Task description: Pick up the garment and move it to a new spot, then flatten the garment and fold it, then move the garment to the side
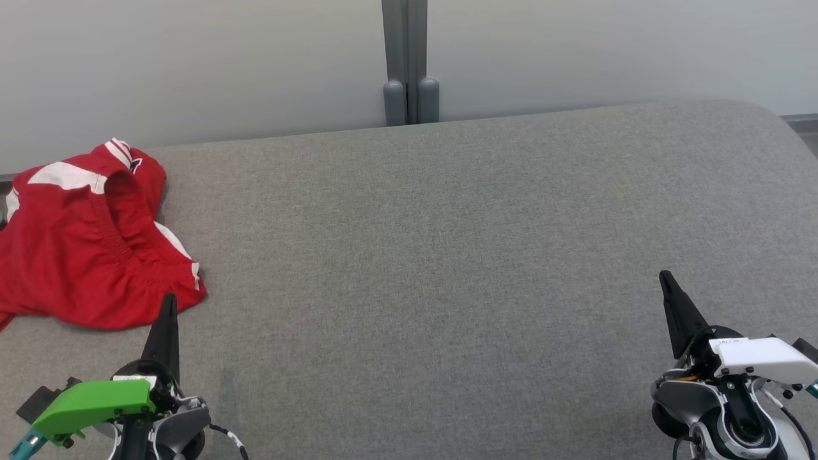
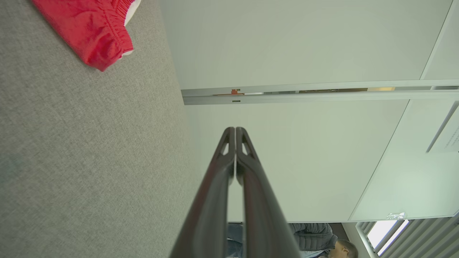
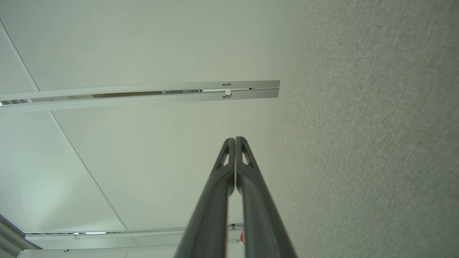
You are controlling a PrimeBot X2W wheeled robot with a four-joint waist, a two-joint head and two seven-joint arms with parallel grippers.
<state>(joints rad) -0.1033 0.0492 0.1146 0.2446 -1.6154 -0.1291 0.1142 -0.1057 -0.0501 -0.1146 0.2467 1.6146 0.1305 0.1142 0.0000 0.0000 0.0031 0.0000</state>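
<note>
Red garment (image 1: 83, 249) on grey fabric (image 1: 447, 255), near closed left tool (image 1: 169, 299); closed right tool (image 1: 664, 277) apart.

The red garment (image 1: 83, 249) runs off the head view's left edge. A person (image 2: 315, 238) is half hidden behind the left fingers (image 2: 211, 200), low in frame.

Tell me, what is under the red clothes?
The crumpled red-and-white fabric garment lies on the grey fabric-covered surface. Anything hidden beneath its folds is covered, so I can't tell.
</note>
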